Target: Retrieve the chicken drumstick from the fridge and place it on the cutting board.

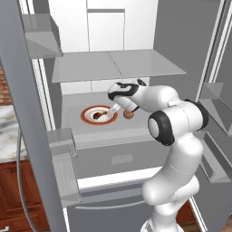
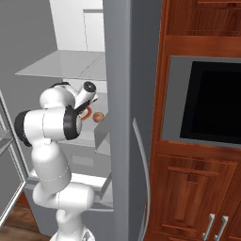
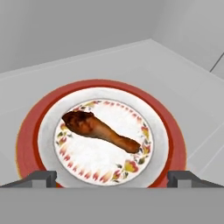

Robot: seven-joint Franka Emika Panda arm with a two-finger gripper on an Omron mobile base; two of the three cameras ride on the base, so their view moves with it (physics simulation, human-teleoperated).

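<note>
The fridge point(image 1: 136, 27) stands with both doors open, and the white arm reaches in over its lower shelf point(image 1: 90, 129). On that shelf sits a red-rimmed plate point(image 3: 30, 131), with a round brown food point(image 1: 128, 114) just beside it. The pincer point(image 3: 111, 178) hovers above the plate, its tips spread wide and holding nothing. The chicken drumstick point(image 3: 98, 130) lies across the plate's middle, thick end toward the hand view's left.
</note>
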